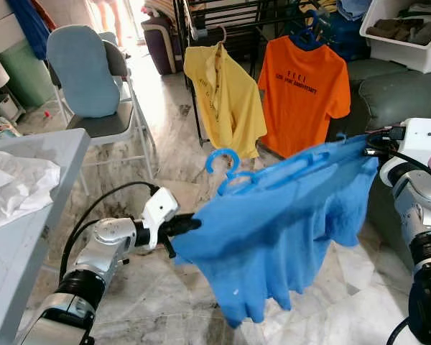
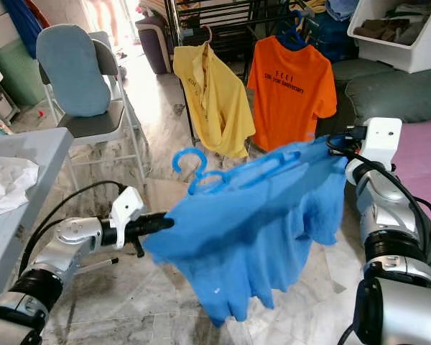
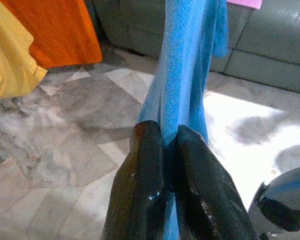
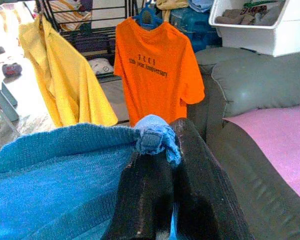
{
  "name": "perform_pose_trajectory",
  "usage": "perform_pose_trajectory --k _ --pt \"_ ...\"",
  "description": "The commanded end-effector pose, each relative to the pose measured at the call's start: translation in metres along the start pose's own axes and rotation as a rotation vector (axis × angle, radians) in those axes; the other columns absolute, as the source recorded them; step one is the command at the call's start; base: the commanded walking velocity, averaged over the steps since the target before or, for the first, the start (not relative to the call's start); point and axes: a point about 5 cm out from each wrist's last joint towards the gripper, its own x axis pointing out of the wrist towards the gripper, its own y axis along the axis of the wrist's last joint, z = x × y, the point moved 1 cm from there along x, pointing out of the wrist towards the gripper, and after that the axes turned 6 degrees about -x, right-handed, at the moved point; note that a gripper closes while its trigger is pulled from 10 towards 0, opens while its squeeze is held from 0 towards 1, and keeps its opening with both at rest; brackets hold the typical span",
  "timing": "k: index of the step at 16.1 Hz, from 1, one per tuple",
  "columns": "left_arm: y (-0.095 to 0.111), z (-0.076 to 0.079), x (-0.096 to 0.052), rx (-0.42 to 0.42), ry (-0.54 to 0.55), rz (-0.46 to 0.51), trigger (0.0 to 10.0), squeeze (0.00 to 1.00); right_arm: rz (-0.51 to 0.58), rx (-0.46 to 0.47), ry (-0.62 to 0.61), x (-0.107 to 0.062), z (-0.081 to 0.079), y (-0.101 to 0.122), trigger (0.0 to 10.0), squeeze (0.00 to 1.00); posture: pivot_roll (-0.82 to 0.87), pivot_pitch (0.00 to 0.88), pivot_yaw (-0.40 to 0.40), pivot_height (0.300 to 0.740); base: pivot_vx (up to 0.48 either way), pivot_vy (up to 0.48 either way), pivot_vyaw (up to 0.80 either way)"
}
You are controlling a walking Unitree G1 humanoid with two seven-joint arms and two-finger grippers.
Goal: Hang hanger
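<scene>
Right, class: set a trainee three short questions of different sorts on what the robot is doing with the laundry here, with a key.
1. True or false: the blue shirt lies on the floor.
2. What does each hand, left hand and right hand, grip?
3. Which colour is the hanger on the shirt? A red, B blue, C white.

Key:
1. False; it is held up, stretched between both hands.
2. An edge of the blue shirt, one at each side.
3. B. The yellow shirt and orange shirt already hang on the rack behind.
</scene>
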Motion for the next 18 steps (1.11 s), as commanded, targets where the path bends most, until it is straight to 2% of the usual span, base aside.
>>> perform_pose_trajectory --k 1,3,5,7,9,10,13,15,18 --pt "-0.012 -0.011 -0.013 -0.019 0.079 -0.040 0.0 0.00 0.072 -0.010 -0.009 0.003 0.002 0.020 0.0 0.00 -0.17 0.000 0.056 0.740 0.000 0.000 0.00" --pt "-0.016 -0.008 -0.009 -0.009 0.078 -0.056 0.0 0.00 0.089 -0.033 0.022 0.004 -0.005 0.023 0.0 0.00 -0.17 0.000 0.057 0.740 0.000 0.000 0.00" --pt "-0.021 0.007 0.004 0.007 0.010 -0.077 0.0 0.00 0.104 -0.085 0.075 0.006 -0.021 0.024 0.0 0.00 -0.17 0.000 0.056 0.740 0.000 0.000 0.00" --pt "-0.023 0.017 0.014 0.045 -0.028 -0.096 0.0 0.00 0.124 -0.076 0.079 0.008 -0.030 0.026 0.0 0.00 -0.17 0.000 0.056 0.740 0.000 0.000 0.00" --pt "-0.019 0.025 0.029 0.041 -0.021 -0.082 0.0 0.00 0.177 -0.075 0.140 0.009 -0.053 0.036 0.0 0.00 -0.17 0.000 0.056 0.740 0.000 0.000 0.00" --pt "-0.019 0.025 0.035 0.027 0.019 -0.086 0.0 0.00 0.187 -0.095 0.187 0.007 -0.066 0.037 0.0 0.00 -0.17 0.000 0.055 0.740 0.000 0.000 0.00" --pt "-0.014 0.020 0.044 0.003 0.137 -0.083 0.0 0.00 0.194 -0.125 0.291 0.001 -0.087 0.035 0.0 0.00 -0.17 0.000 0.053 0.740 0.000 0.000 0.00" --pt "-0.003 0.003 0.047 -0.132 0.351 -0.007 0.0 0.00 0.163 -0.154 0.370 -0.008 -0.099 0.024 0.0 0.00 -0.17 0.000 0.052 0.740 0.000 0.000 0.00" --pt "0.007 -0.015 0.040 -0.256 0.540 0.082 0.0 0.00 0.116 -0.205 0.435 -0.018 -0.105 0.010 0.0 0.00 -0.17 0.000 0.052 0.740 0.000 0.000 0.00"
